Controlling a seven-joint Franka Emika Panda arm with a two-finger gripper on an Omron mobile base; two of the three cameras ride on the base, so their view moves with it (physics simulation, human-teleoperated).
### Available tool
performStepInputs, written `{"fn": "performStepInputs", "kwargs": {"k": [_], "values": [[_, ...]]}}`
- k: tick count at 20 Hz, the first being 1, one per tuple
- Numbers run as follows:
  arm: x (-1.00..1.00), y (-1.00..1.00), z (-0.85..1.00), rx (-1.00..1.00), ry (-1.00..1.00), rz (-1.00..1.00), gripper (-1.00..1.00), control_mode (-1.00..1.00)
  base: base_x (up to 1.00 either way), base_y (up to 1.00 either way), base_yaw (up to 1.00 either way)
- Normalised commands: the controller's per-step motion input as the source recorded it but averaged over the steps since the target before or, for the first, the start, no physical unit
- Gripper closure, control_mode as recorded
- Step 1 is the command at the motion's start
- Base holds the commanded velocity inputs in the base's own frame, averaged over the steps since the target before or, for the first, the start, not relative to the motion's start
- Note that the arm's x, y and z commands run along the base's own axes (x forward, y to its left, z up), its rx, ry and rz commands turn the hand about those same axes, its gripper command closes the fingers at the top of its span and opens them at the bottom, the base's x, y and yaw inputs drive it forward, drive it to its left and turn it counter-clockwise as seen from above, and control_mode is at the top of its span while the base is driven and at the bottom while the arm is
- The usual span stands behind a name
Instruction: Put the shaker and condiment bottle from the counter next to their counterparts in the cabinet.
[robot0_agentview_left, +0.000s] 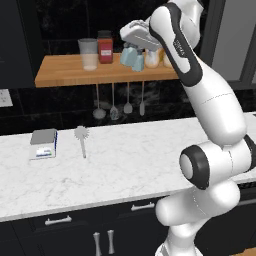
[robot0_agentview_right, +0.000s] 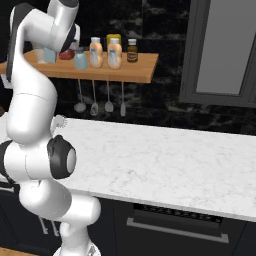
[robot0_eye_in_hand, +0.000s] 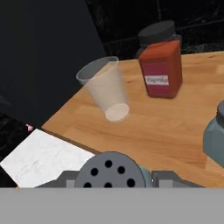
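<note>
My gripper is shut on the teal shaker, held just above the brown cabinet shelf. The hand view looks down on the shaker's dark grey holed cap between the finger tips. Close to its right stands the pale blue counterpart shaker. Two orange-tan bottles with white labels stand side by side on the shelf; I cannot tell which came from the counter. The white marble counter lies below.
On the shelf are a clear glass cup, a red jar and a dark brown bottle. Metal utensils hang under the board. A small scale and a brush lie on the counter's left part.
</note>
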Motion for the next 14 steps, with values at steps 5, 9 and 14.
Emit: {"fn": "performStepInputs", "kwargs": {"k": [5,9,14], "values": [[0.25,-0.16,0.02,0.00,0.00,-0.03,1.00,-1.00,0.00,0.00,0.00],[0.00,0.10,-0.01,-0.01,0.00,0.00,1.00,-1.00,0.00,0.00,0.00],[0.00,0.21,-0.43,-0.15,0.00,-0.02,1.00,-1.00,0.00,0.00,0.00]]}}
